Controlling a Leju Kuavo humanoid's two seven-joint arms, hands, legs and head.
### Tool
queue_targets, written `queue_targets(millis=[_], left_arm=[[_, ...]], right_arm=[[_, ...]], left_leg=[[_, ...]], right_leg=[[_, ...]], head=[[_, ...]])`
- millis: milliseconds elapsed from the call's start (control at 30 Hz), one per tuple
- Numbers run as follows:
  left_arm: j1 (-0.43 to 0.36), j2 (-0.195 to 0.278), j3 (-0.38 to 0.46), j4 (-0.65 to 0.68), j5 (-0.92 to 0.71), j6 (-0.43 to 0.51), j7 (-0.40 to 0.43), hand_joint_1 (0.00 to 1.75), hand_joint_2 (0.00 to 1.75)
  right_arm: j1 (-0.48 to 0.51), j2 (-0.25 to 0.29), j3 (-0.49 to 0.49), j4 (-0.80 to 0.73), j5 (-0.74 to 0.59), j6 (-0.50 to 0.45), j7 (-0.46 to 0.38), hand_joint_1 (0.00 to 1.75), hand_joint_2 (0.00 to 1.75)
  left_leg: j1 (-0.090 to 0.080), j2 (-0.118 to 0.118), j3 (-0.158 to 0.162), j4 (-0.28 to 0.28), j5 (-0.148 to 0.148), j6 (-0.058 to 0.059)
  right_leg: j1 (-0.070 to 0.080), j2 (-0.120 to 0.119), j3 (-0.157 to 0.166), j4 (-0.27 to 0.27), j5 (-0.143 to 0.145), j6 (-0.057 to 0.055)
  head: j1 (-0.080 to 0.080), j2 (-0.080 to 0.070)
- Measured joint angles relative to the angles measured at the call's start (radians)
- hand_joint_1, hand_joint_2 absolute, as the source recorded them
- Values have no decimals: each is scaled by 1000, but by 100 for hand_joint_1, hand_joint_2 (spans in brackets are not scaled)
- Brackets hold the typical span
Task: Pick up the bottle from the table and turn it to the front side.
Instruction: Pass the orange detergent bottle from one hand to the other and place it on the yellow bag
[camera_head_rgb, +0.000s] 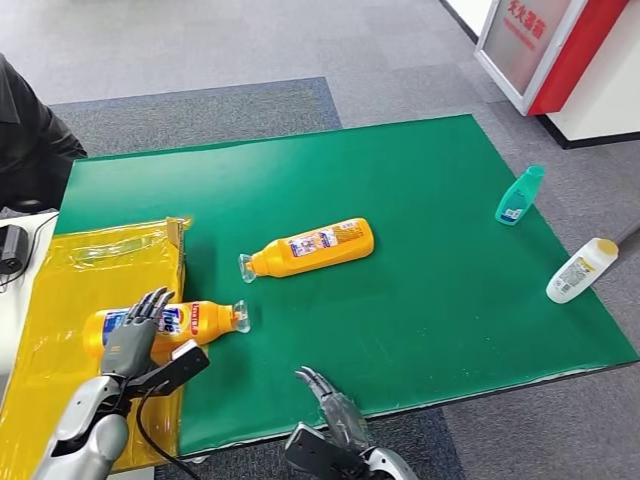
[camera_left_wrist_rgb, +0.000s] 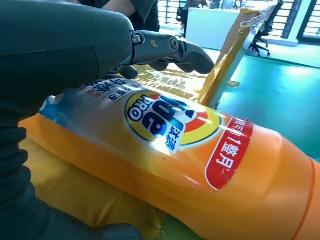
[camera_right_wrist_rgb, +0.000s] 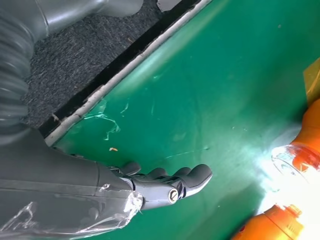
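Silver left arm (camera_head_rgb: 83, 425) at lower left ends in a dark grey left hand (camera_head_rgb: 134, 335), black cable looping below. The right hand (camera_head_rgb: 336, 410) wears crinkled clear film, a small screw at its knuckle.

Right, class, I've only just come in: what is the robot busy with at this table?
The robot's left hand reaches over an orange bottle lying on its side, partly on yellow packaging, label facing up. The right hand hovers open above the green table. A second orange bottle lies at mid-table.
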Motion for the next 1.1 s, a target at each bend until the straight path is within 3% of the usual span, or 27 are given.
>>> queue_targets(millis=[167,300,433,567,733,833,933,1100], left_arm=[[12,3,1,-20,38,-12,-12,0,175],[61,15,21,-79,245,-62,-95,0,175],[198,31,71,-208,526,-138,-252,0,175],[370,15,153,-346,690,-218,-435,0,175],[483,-116,345,-453,769,-385,-613,0,175],[491,-207,481,-488,827,-468,-629,0,175],[486,-282,602,-507,871,-495,-629,0,175],[470,-364,736,-509,891,-498,-629,0,175]], right_arm=[[2,-2,0,-2,0,-3,0,0,175],[13,-7,-6,-17,-8,-20,-1,0,175],[46,-27,-24,-73,-35,-28,-20,0,175],[95,-49,-47,-166,-50,-30,-35,0,175],[165,-72,-96,-298,-36,-53,-73,0,175],[207,-81,-133,-377,-22,-66,-107,0,175],[247,-84,-178,-453,-14,-70,-137,0,175],[285,-85,-236,-533,-2,-73,-160,0,175]], left_leg=[[0,0,0,0,0,0],[0,0,1,0,0,0],[0,1,0,0,-2,-1],[0,1,0,0,-5,0],[0,1,0,0,-7,0],[0,1,0,0,-7,0],[0,1,0,0,-7,0],[0,1,1,0,-7,0]], right_leg=[[0,0,1,0,0,0],[0,0,2,0,0,0],[0,1,1,0,-2,-1],[0,1,-2,0,-5,-1],[0,1,-4,0,-7,-1],[0,1,-4,0,-7,-1],[0,1,-4,0,-7,-1],[0,1,-3,0,-7,-1]], head=[[0,0],[0,0],[0,0],[0,0],[0,0],[0,0],[0,0],[0,0]])
